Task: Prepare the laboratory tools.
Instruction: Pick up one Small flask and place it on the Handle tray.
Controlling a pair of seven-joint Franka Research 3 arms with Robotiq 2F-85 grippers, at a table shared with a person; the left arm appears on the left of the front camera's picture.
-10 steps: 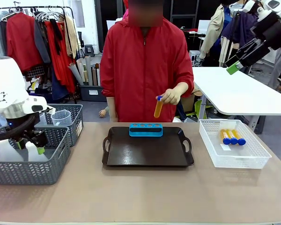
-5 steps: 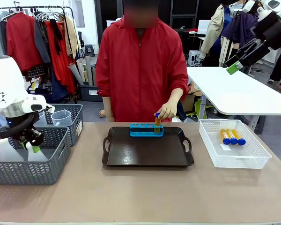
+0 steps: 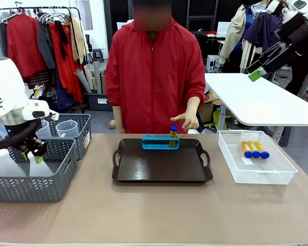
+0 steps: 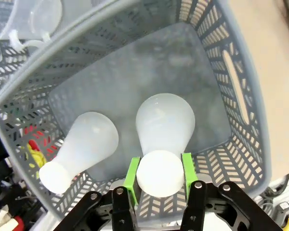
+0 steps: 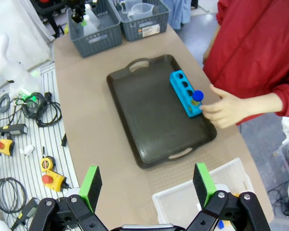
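Two translucent white flasks are standing in the near grey basket (image 3: pixel 31 187) — the robot's left hand (image 4: pixel 160 173) is clamping its green pads on the neck of one flask (image 4: pixel 164 130), the other flask (image 4: pixel 84 144) just beside it. One blue-capped tube (image 3: pixel 173 134) is standing in the blue rack (image 3: pixel 155 143) on the dark tray (image 3: pixel 161 166), the person's own hand (image 3: pixel 187 121) hovering close by, while three more tubes (image 3: pixel 254 149) are lying in the white basket (image 3: pixel 259 178). The right hand (image 5: pixel 147 185) is hanging high, fingers wide apart, and two clear beakers are sitting in the far grey basket (image 3: pixel 83 138).
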